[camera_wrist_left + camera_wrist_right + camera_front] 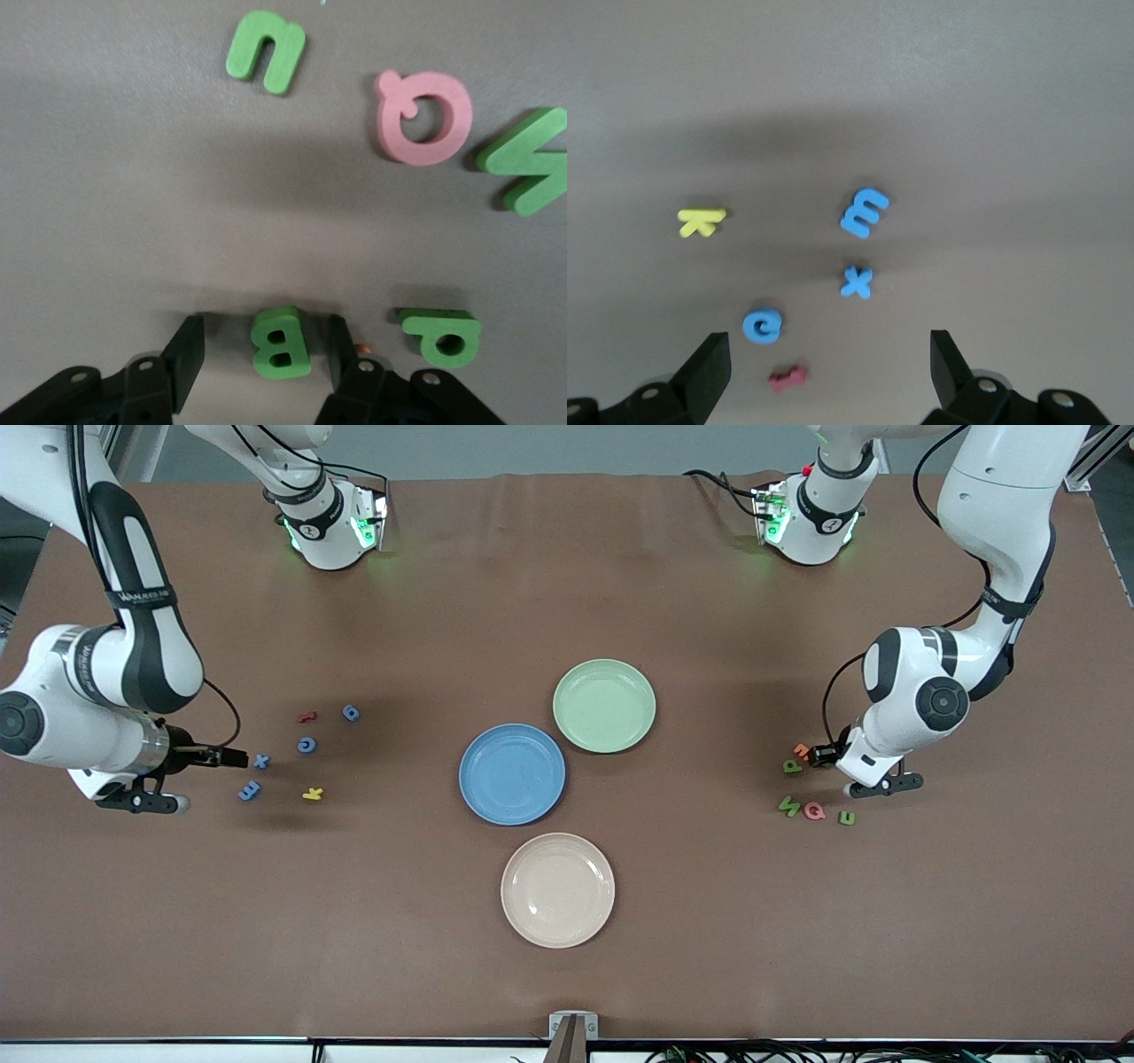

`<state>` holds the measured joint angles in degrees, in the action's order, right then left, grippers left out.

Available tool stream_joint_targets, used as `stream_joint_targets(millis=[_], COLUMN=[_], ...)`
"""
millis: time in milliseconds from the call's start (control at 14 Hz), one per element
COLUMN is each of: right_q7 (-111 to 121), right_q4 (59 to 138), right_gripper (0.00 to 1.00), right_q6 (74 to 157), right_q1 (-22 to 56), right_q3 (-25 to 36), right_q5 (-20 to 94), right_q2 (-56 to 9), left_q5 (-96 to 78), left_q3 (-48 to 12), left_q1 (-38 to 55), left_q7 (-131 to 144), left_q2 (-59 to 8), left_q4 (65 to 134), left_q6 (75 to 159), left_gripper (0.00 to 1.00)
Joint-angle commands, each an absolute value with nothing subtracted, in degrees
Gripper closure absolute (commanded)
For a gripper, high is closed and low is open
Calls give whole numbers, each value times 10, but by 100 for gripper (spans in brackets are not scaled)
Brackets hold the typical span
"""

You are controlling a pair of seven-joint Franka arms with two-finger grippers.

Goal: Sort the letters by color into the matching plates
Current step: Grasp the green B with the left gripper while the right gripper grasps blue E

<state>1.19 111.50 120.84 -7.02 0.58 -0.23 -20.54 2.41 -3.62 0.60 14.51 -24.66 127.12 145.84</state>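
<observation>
Mid-frame in the front view: three plates on the brown desk [567, 584]. Green plate [604, 705] uppermost, blue plate [512, 773] just off its lower-left rim, cream plate [557, 889] lowest. All three bare of letters.

Right edge of the front view: left pincer [266, 354] low over the green cluster. Left wrist view shows its fingers [182, 359] standing on either side of a green B [282, 341], a gap showing on one side, not clamped. Green P [443, 335] just beside it; green U [266, 50], pink Q [423, 116] and green N [529, 160] spread along the top of that frame. In the front view, an orange letter [802, 750] sits above the P.

Left edge of the front view: right pincer [828, 363] over the blue cluster, fingers spread wide, nothing between them. Right wrist view shows blue X [856, 282], blue M [865, 212], blue C [763, 325], yellow K [701, 220] and a red letter [787, 379], all flat on the desk. Fourth blue letter [351, 712] shows in the front view, uppermost of the group.
</observation>
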Motion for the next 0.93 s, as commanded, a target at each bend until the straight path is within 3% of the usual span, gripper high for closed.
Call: stream_joint_targets(millis=[0,143,428,499,856], right_q7=[-23,-58,-101,-101,-175], right_q4=[1114,1127,1164,1165,1165], right_gripper=[3,5,10,10,22], right_q6=[1229,1264,1353,1361,1394], right_q1=[-77,-77,-77,-77,-70], right_q3=[3,2,3,4,9], right_q5=[-14,-14,-15,-15,-17], right_q2=[-226,-242,-262,-265,-282], left_q5=[32,32,32,32,32], left_q3=[-35,-36,-36,-36,-36], left_q1=[4,4,5,5,4], left_q7=[154,154,153,153,147], left_q2=[-252,-256,-258,-256,-210], left_q4=[1269,1268,1267,1267,1251], left_q6=[1463,1463,1465,1464,1450], left_gripper=[39,45,91,98,100])
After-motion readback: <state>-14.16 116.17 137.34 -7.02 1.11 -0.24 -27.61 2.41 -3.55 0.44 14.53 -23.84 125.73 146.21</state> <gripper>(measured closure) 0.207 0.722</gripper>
